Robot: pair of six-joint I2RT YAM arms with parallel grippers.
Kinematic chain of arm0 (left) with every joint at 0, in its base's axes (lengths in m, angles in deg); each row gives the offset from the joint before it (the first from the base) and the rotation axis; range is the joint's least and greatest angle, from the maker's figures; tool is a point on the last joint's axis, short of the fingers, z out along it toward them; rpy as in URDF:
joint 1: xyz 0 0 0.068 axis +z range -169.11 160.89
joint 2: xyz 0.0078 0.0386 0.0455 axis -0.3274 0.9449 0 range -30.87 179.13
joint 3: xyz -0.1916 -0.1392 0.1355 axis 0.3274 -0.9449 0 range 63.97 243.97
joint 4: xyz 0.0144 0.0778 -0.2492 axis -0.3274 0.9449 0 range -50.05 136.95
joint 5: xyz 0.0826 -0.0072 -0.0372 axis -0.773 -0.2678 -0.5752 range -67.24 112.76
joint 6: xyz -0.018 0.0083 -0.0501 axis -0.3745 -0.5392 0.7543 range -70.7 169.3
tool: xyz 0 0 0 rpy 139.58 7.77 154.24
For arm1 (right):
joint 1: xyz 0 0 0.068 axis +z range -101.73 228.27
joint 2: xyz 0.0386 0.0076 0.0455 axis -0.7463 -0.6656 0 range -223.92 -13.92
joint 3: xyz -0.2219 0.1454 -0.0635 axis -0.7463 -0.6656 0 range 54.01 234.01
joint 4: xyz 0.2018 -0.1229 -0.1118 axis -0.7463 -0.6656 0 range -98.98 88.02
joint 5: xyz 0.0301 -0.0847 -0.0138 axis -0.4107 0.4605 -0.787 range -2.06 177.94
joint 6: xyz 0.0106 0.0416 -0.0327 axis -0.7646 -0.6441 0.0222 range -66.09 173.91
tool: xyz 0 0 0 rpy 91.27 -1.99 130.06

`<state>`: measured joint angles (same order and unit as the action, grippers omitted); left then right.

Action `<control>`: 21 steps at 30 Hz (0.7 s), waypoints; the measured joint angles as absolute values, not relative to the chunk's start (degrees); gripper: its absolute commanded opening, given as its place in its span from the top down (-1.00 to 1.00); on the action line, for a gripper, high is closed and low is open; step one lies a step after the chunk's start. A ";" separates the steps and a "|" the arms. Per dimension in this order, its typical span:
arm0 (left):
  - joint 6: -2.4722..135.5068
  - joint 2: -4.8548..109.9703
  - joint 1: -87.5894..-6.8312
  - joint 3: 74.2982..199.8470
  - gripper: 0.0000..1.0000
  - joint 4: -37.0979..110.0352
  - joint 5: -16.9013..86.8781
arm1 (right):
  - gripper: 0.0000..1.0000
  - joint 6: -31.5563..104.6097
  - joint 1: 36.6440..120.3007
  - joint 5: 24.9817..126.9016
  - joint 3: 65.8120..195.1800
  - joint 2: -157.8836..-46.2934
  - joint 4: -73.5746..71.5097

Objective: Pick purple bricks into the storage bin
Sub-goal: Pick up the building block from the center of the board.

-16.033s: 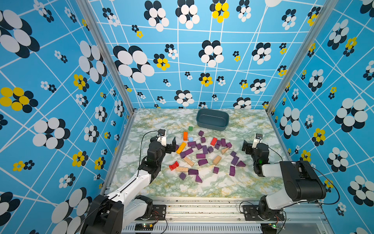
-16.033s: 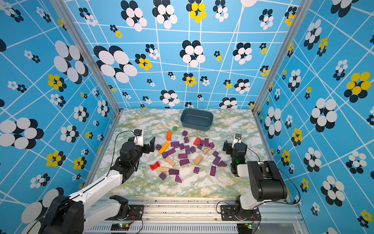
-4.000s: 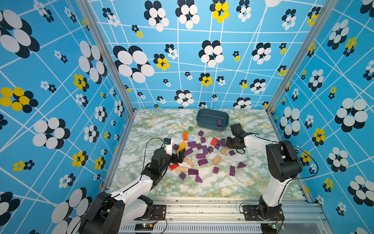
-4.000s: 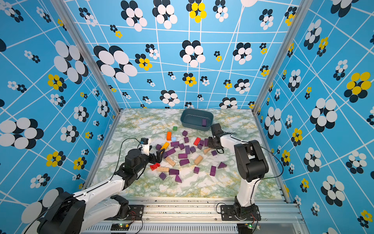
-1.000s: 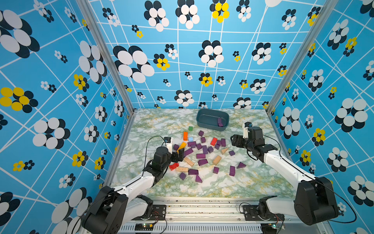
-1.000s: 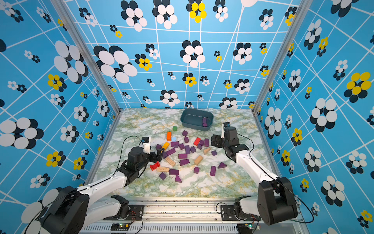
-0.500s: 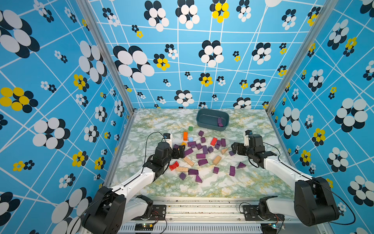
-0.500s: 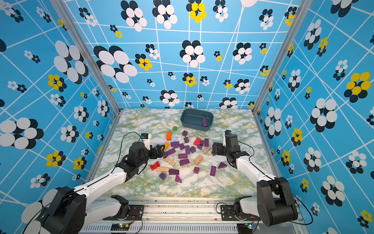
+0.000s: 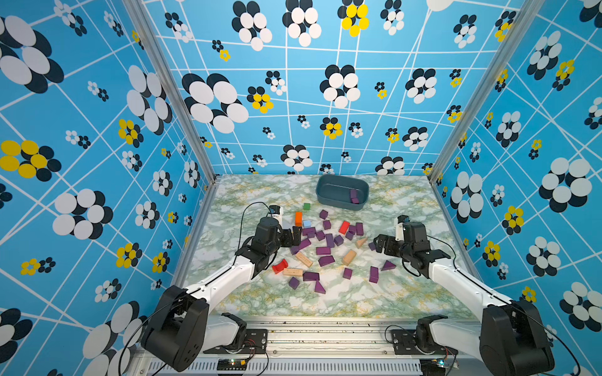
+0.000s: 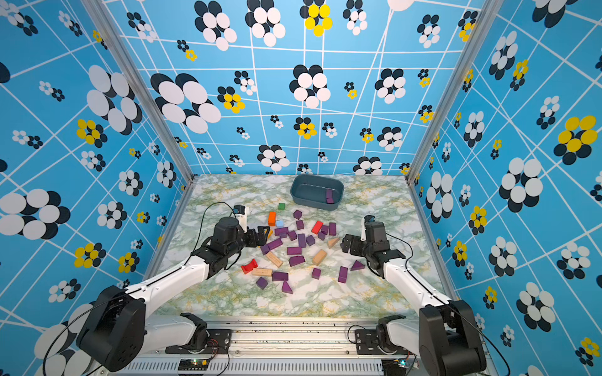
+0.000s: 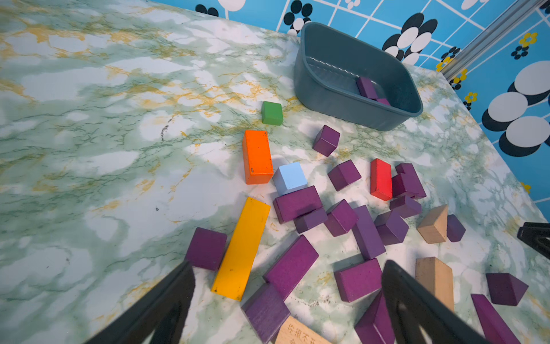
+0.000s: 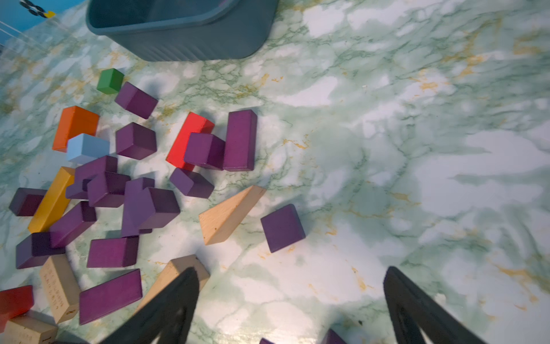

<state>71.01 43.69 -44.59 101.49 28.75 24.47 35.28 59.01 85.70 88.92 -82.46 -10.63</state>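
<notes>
In both top views the left gripper (image 9: 295, 235) stands spread at the near-left edge of the scattered purple bricks (image 9: 323, 250). The right gripper (image 9: 379, 244) stands spread at their right side, and neither holds anything. The storage bin (image 9: 335, 203) sits at the far side of the table (image 9: 247, 195) with two purple bricks inside; most are not yet in. Bare table lies between pile and bin, so a carry there looks unobstructed. The enclosure walls stand well apart from both grippers.

In the left wrist view the open jaws are still above and short of a purple bar (image 11: 293, 265) lying just beside a yellow bar (image 11: 242, 247). Closing here would meet only air.

In the right wrist view a lone purple cube (image 12: 282, 227) lies ahead of the open jaws, near a tan wedge (image 12: 229, 214). One finger (image 12: 178, 297) seems to overlap a tan block (image 12: 178, 264), though blur leaves contact uncertain, and a descent there could knock it. Open table lies on the cube's other side.
</notes>
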 measured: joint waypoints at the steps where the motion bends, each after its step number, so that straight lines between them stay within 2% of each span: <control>1: 70.42 44.90 -45.22 102.21 -0.99 28.73 24.45 | -0.98 35.34 58.99 86.36 89.58 -82.17 -11.90; 9: 64.17 54.86 -49.59 113.33 -0.99 29.56 24.45 | -0.98 36.74 58.99 90.05 90.12 -79.59 -12.99; 21: 63.86 65.59 -49.79 122.53 -0.99 31.83 25.39 | -0.98 37.00 58.97 90.16 90.15 -85.71 -11.59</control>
